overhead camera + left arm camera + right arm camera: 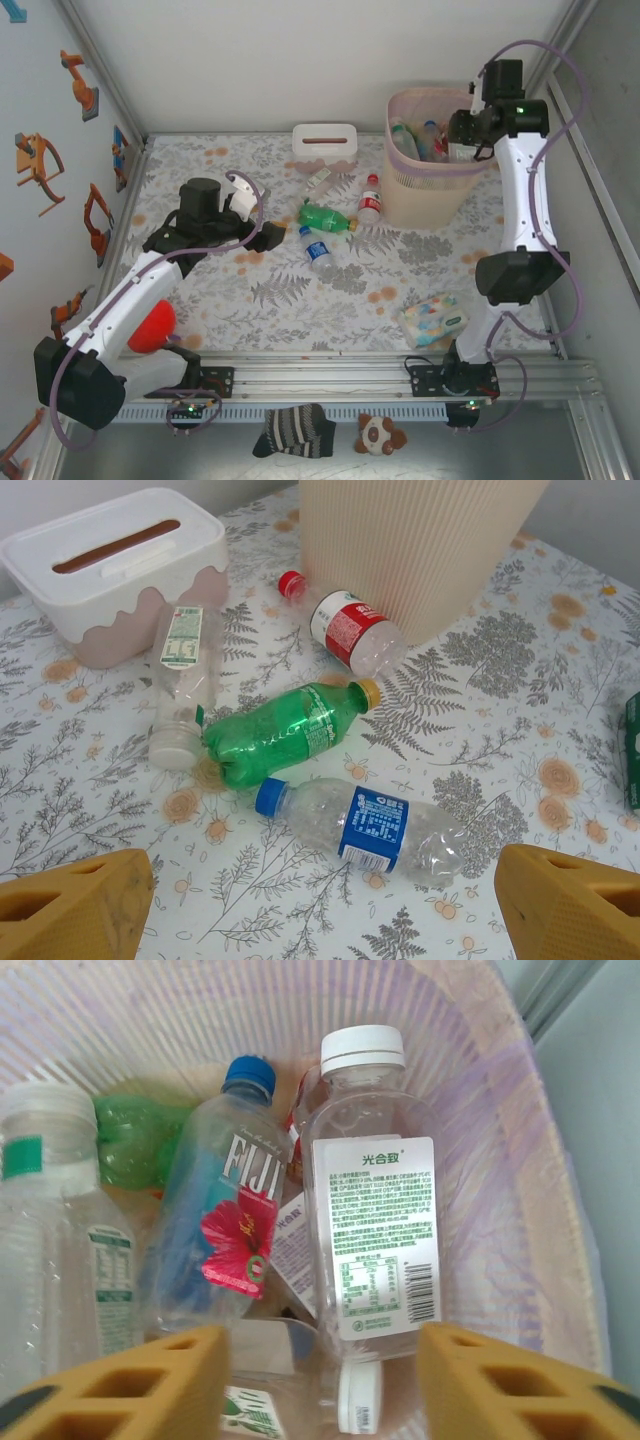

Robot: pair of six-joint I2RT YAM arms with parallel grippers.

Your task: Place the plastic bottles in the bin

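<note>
Hanging over the bin, the right tool had its fingers apart. Nothing was clamped between them, as far as the wrist view let me judge. Below it, inside the bin, lay a white-capped bottle and a Fiji bottle among others. Four plastic bottles lay on the surface to the left of the bin. A red-capped bottle was right at the bin's wall, and a green bottle lay beside a clear bottle near the tissue box. A blue-capped bottle was nearest the left tool, which hovered above it with fingers wide apart and empty.

The step in hand looked like a drop into the bin, with the next pickup falling to the left arm. To finish cleanly, the right tool would probably do best to rise straight up past the rim before swinging away. The blue-capped bottle lay roughly along the line between the left fingers. Turning the wrist so that they straddled its labelled middle across the width seemed wise. Coming straight down would also avoid nudging the green bottle just beside its cap.
</note>
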